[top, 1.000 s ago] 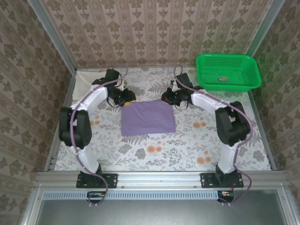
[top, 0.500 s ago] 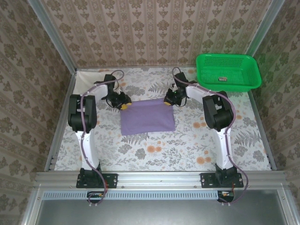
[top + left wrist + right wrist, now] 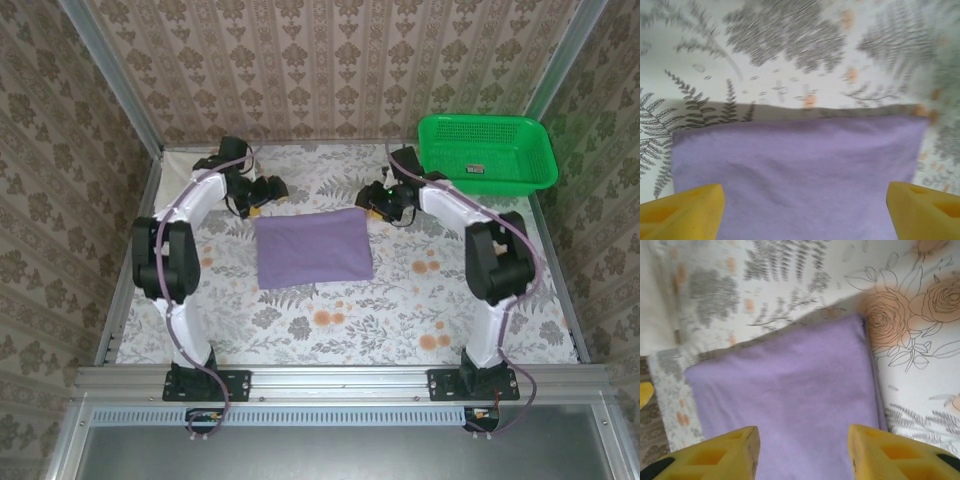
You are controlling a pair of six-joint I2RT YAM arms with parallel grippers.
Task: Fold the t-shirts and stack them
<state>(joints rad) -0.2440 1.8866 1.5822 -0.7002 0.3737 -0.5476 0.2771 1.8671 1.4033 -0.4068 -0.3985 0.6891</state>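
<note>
T-shirt (image 3: 313,249), purple, flat on bench (image 3: 400,310); left end effector (image 3: 268,190) and right end effector (image 3: 372,200), wide and empty, at its 2 far corners; green basket (image 3: 487,150) well apart.

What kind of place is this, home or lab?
Probably a staged robot test cell, not a home: wallpaper panels in a metal frame, two arms bolted to a rail, a folded purple t-shirt on a floral-covered table.
</note>
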